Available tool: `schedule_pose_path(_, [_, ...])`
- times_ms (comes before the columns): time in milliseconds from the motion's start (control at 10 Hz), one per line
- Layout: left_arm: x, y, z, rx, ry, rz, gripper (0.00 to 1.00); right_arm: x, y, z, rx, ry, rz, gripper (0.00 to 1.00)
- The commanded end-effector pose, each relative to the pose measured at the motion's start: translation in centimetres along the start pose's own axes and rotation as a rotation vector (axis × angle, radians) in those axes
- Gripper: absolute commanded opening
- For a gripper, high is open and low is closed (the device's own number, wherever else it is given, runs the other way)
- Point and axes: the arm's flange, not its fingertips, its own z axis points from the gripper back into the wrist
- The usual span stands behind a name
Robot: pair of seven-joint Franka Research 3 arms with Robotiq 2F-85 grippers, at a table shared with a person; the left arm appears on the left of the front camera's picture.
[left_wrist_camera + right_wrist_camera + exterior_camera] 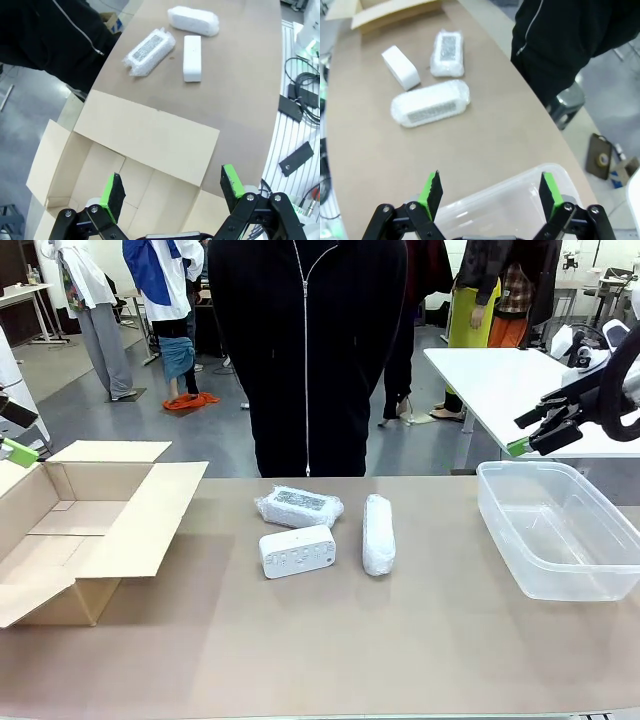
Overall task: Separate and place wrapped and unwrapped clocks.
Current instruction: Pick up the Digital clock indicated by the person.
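- Clocks mid-table: far wrapped clock (299, 506), right wrapped clock (378, 533), bare clock (297, 551).
- Cardboard box (110, 540) left, clear tub (505, 525) right, person (310, 360) behind.
- Left gripper (171, 187) spread above box; right gripper (491, 192) spread above tub.

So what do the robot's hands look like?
They're black claws with two fingers each. The left gripper and the right gripper are made of jointed black links with silver bolts, and they have bright green pads on the fingertips. The right arm behind its gripper is white.

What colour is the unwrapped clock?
The unwrapped clock is plain white; the front view shows it best.
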Motion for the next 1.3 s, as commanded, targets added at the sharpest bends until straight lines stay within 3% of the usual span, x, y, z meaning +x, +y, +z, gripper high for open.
schedule_pose_path(0, [-0.1,0.8,0.7,-0.039,0.019,-0.031,1.0,0.4,0.1,-0.3,0.016,0.034,0.06,1.0])
schedule_pose_path(200, [-0.3,1.1,1.2,-0.018,0.054,-0.048,1.0,0.5,0.4,-0.2,0.016,0.052,0.099,1.0])
schedule_pose_path(600, [-1.8,2.2,2.5,-0.024,-0.006,-0.113,1.0,-0.3,-0.1,-0.1,0.041,0.037,0.089,1.0])
schedule_pose_path(1200, [-1.6,1.7,2.5,0.0,0.011,-0.099,1.0,-0.2,0.3,0.0,0.023,0.039,0.065,1.0])
